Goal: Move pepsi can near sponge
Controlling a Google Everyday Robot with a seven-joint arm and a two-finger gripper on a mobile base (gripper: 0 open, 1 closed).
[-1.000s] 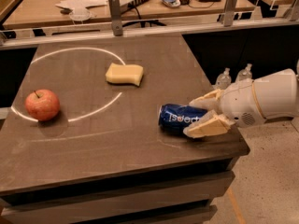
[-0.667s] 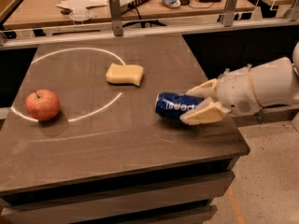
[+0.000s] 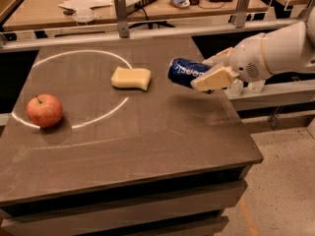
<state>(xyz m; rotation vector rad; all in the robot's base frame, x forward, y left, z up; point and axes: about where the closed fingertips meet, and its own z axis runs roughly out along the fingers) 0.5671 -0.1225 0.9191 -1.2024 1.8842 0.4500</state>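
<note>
Dark table [image 3: 147, 146], cluttered desk [image 3: 44, 11] behind; gripper [image 3: 203, 74] over table, jaws around sideways pepsi can [image 3: 182, 71] near sponge [image 3: 130, 77]

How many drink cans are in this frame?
1. The can lies sideways in the gripper, jaws shut on it, held above the table just right of the sponge. Clutter on the desk behind could hide more.

Dark table [image 3: 147, 146] beneath the claw [image 3: 203, 73], cluttered desk [image 3: 44, 14] behind, speckled floor [image 3: 285, 181].
</note>
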